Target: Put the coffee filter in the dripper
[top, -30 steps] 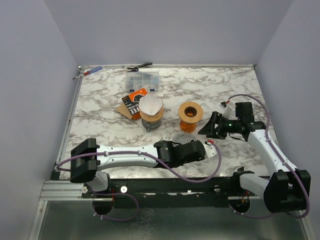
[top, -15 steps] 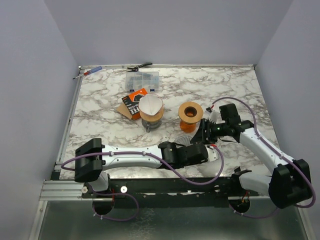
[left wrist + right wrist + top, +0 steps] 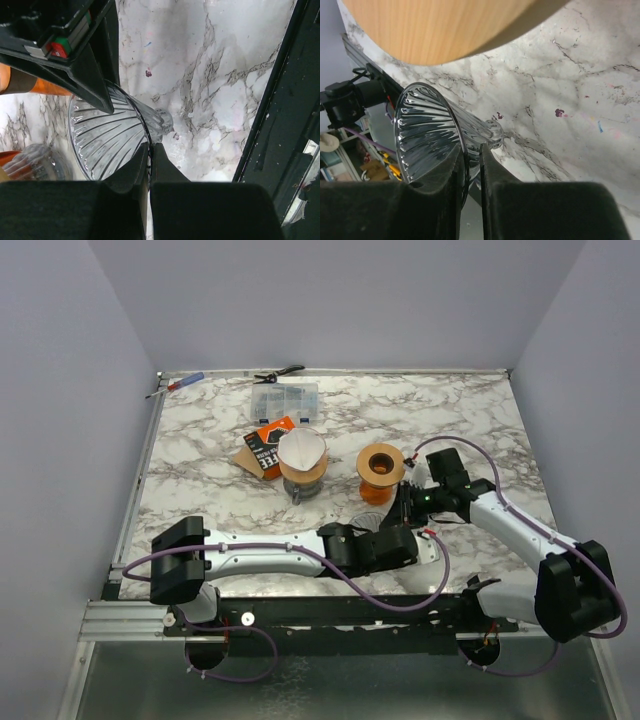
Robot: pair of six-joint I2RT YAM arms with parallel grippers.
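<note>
Pinches the rim of the upright glass dripper [image 3: 105, 140] in the left tool [image 3: 148, 150], shut tight; clamps the same rim in the right tool [image 3: 470, 152], narrowly closed, likely to steady it. Leaves the coffee filter [image 3: 301, 450] upper-centre, well apart.

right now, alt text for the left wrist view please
A clear ribbed glass dripper, standing upright on the marble table, has its rim pinched by the left tool at the bottom. The right tool grips the rim from the upper left.
</note>
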